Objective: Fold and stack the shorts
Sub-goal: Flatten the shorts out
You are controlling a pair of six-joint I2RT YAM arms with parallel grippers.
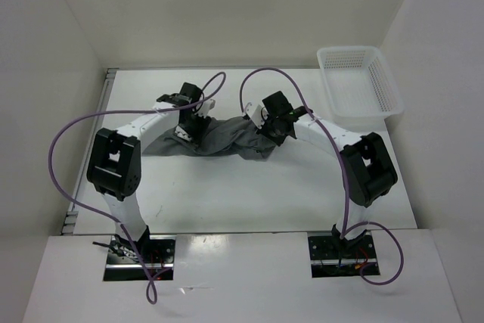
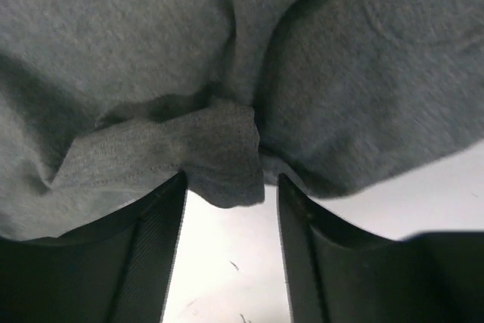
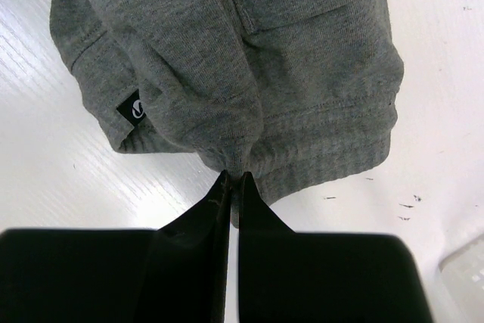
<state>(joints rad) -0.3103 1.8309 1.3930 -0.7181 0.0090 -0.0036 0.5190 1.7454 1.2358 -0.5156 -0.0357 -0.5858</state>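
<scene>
The grey shorts [image 1: 221, 138] lie crumpled on the white table between my two arms. My left gripper [image 1: 188, 131] is at their left part. In the left wrist view its fingers [image 2: 155, 247] stand apart, and a folded flap of the shorts [image 2: 227, 156] lies at the gap between the tips [image 2: 231, 187], ungripped. My right gripper [image 1: 262, 131] is at the right part. In the right wrist view it [image 3: 234, 179] is shut on a pinch of the ribbed grey edge of the shorts [image 3: 249, 58], which carry a small black label [image 3: 134, 111].
A white mesh basket [image 1: 330, 84] stands at the back right of the table; its corner shows in the right wrist view [image 3: 465, 277]. White walls close in the table at the back and both sides. Purple cables loop over both arms.
</scene>
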